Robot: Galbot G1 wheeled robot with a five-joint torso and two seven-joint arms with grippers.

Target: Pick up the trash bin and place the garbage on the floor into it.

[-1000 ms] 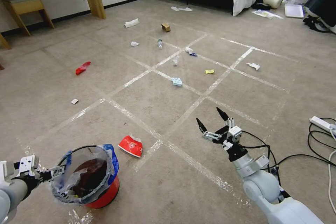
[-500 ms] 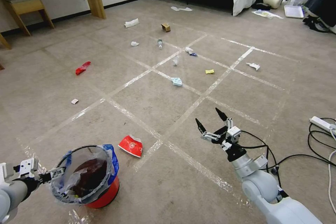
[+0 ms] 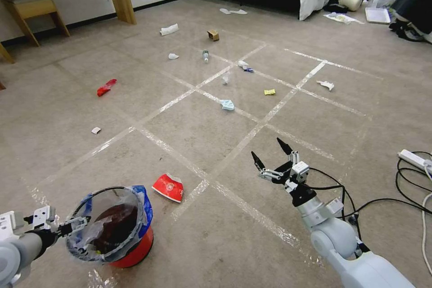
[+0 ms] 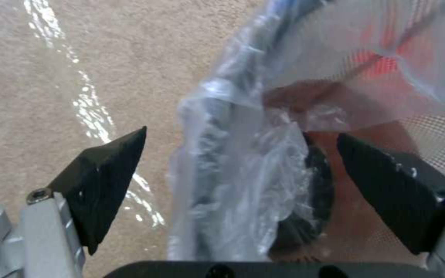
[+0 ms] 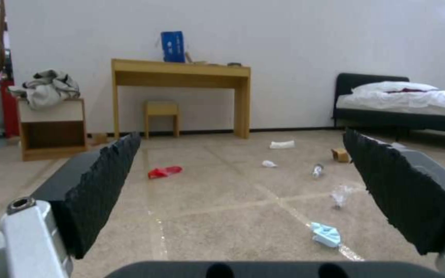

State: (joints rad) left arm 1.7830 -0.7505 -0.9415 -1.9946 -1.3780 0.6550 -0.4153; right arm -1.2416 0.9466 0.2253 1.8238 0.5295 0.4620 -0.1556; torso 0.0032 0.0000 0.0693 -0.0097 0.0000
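Straddling the rim of the trash bin [image 3: 118,229], the left gripper [image 4: 238,154] has its fingers spread, one outside over the floor [image 3: 202,135], one inside the clear liner [image 4: 264,181]. The right gripper [image 3: 273,159], also spread, hangs above the tape grid. Nearby lies the crushed red bowl [image 3: 168,187], with other garbage [image 3: 227,105] scattered beyond.

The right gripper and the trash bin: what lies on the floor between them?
Head view: the crushed red-white paper bowl lies between right gripper and trash bin.
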